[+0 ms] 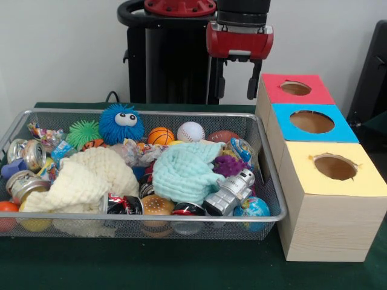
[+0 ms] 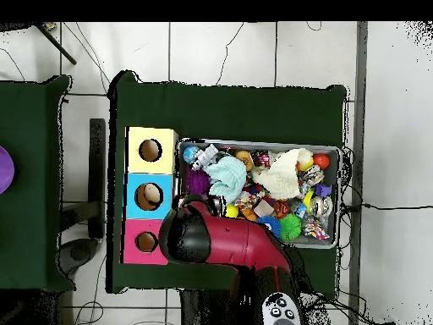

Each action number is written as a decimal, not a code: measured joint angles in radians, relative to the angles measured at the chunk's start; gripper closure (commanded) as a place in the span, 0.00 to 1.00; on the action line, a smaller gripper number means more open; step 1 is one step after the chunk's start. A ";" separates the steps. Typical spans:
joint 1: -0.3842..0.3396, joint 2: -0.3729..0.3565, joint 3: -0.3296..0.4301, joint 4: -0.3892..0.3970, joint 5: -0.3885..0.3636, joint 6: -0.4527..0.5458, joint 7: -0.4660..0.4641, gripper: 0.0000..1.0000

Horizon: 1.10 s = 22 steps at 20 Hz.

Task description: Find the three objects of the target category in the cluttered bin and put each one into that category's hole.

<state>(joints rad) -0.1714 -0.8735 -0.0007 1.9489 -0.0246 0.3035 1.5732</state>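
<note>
the wire mesh bin [image 1: 275, 199] sits on the dark green tablecloth [image 1: 181, 266], packed with clutter. at its left end lie crushed metal cans [image 1: 27, 156] beside a cream knitted cloth [image 1: 84, 181]. behind that sit a green spiky ball [image 1: 83, 132] and a blue fuzzy ball with googly eyes [image 1: 121, 122]. further right, along the far wall, rest a small orange basketball [image 1: 160, 135], a white baseball [image 1: 191, 131] and a brown football [image 1: 222, 136]. a mint green cloth [image 1: 184, 172] lies mid-bin, with a silver toy robot [image 1: 233, 192] and a small globe ball [image 1: 253, 208] at the near right corner. the red and black gripper [image 1: 237, 89] hangs above the bin's far right corner, its two fingers apart and empty. right of the bin stand three wooden boxes with holes: red-topped [image 1: 296, 89], blue-topped [image 1: 312, 122], yellow-topped [image 1: 334, 168].
</note>
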 measured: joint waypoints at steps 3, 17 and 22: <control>0.000 0.016 0.000 0.015 0.000 -0.013 0.000 0.00; 0.000 0.074 0.002 0.042 -0.042 -0.105 0.000 0.00; 0.000 0.095 0.010 0.042 -0.054 -0.144 0.000 0.00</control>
<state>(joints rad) -0.1717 -0.7786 0.0090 1.9908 -0.0782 0.1597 1.5732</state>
